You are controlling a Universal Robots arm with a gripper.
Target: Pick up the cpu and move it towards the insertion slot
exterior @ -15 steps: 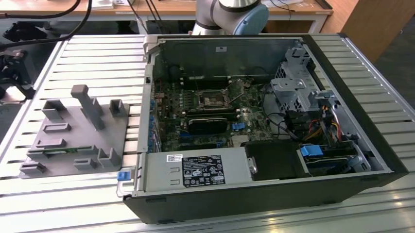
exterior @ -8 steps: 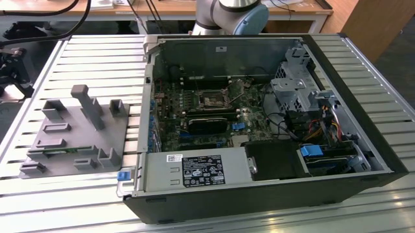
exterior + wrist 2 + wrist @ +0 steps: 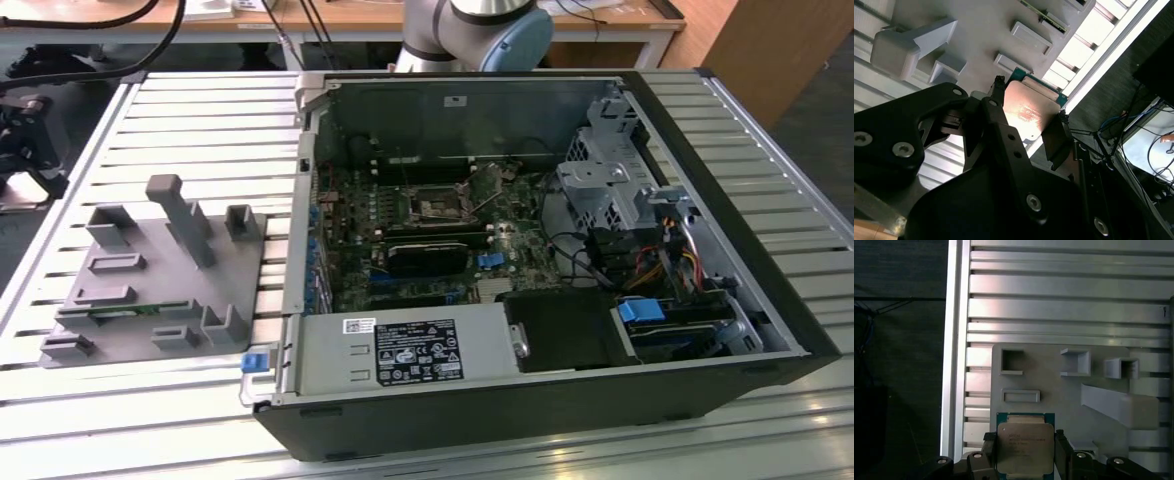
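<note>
Faint print on cpu (image 3: 1024, 447), label (image 3: 416, 352) on power supply (image 3: 328, 366), neither legible

This is a robotics lab or test workshop. The surface (image 3: 200, 110) is made of ribbed aluminium rails. At the centre of the exterior view lies an opened computer case (image 3: 767, 240) with its circuit board (image 3: 400, 215) laid bare. At centre left sits a grey moulded fixture plate (image 3: 147, 290). A robot arm (image 3: 487, 25) stands at top centre, with wooden desks (image 3: 347, 15) and looping black cables (image 3: 158, 50) along the upper edge.
</note>
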